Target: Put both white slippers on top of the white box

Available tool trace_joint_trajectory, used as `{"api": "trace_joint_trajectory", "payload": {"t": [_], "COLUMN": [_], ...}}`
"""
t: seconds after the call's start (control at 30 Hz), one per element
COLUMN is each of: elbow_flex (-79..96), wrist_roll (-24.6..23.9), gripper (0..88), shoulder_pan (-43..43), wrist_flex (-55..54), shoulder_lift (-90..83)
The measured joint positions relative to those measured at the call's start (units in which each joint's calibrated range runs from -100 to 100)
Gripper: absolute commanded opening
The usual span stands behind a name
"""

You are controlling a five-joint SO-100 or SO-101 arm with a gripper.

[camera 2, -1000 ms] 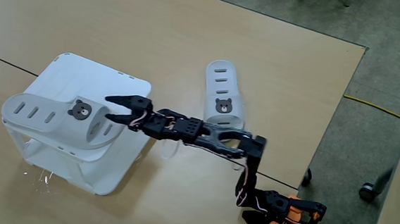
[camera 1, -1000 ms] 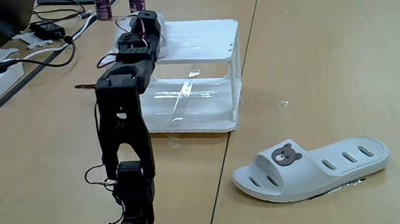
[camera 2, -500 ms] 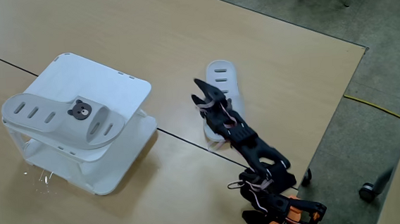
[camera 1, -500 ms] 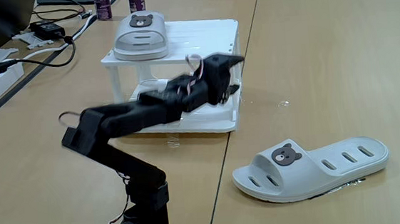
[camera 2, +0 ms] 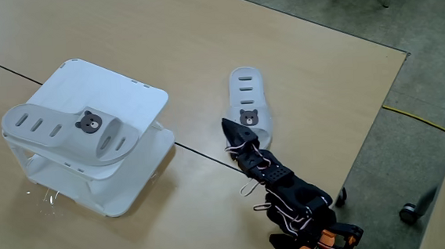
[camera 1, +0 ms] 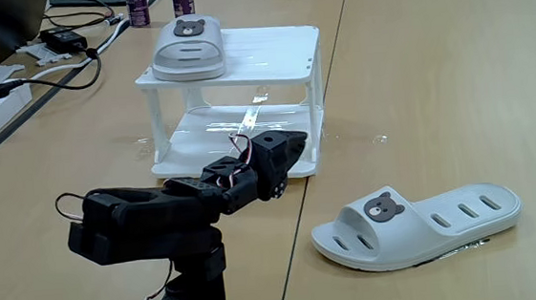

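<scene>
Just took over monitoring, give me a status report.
Gripper low, near second slipper, holding nothing; jaws shut. One slipper on white box. Nothing in the way.

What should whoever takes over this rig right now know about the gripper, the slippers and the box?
Gripper: holds nothing and sits low over the table, folded back near the arm's base; the jaws are shut.
Done: one white slipper lies on top of the white box, on the left part of the top in a fixed view, bear badge visible.
Left: the second white slipper lies flat on the table, apart from the box. In the other fixed view it lies just beyond the gripper tips. Pick it up and place it on the free part of the top.
</scene>
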Motion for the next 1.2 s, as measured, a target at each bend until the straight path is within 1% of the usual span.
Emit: {"api": "trace_joint_trajectory", "payload": {"t": [0.3,0.43,0.6,0.73,0.9,1.03,1.07,1.1,1.13,1.17,1.2], "elbow_flex": [-0.27,-0.27,-0.36,-0.36,-0.36,-0.36,-0.36,-0.36,-0.36,-0.36,-0.36], "wrist_roll": [0.00,0.00,0.00,0.00,0.00,0.00,0.00,0.00,0.00,0.00,0.00], "gripper": [0.8,0.8,0.8,0.8,0.8,1.2,3.0,7.9,16.0,19.9,21.2], "shoulder_pan": [0.82,4.49,8.31,9.36,9.89,9.89,9.89,9.89,9.89,9.89,9.89], "wrist_flex": [-0.34,-0.69,-0.86,-6.01,-16.74,-21.55,-22.06,-22.32,-22.49,-22.83,-23.00], "shoulder_lift": [16.58,20.54,21.03,23.84,32.58,37.28,38.02,38.52,39.01,39.59,39.84]}}
